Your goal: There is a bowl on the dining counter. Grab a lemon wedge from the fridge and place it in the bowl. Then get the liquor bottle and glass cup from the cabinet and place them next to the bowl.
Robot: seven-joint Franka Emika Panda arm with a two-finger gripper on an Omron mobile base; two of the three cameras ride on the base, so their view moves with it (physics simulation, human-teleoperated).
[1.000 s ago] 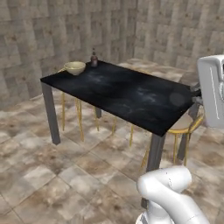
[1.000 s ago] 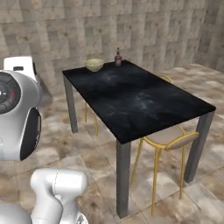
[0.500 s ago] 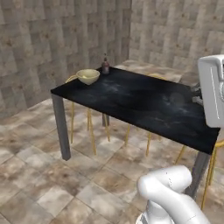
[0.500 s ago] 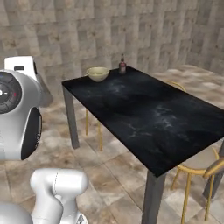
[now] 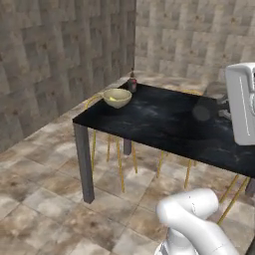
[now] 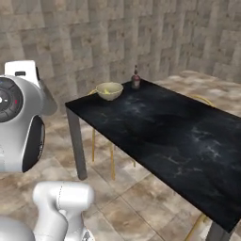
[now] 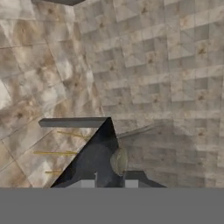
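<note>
Small see-through dark grey glass cup (image 5: 201, 112) hangs above the thick black marbled desk (image 5: 164, 127), apparently clenched in the tool (image 7: 109, 184). It looks light, rigid, slick and breakable, so it is best held across its sides. Well apart, at the far corner, sit the wide pale beige bowl (image 5: 117, 97) and the small dark liquor bottle (image 5: 132, 83).

The arm (image 6: 21, 127) is glossy white, built of fat rounded segments. In the right base view its big joint shows a dark grey round cap with a small red dot, ringed by a black band. A smooth white elbow (image 5: 191, 214) curves up from below. A white boxy link (image 5: 241, 102) with rounded corners carries dark fittings.
</note>
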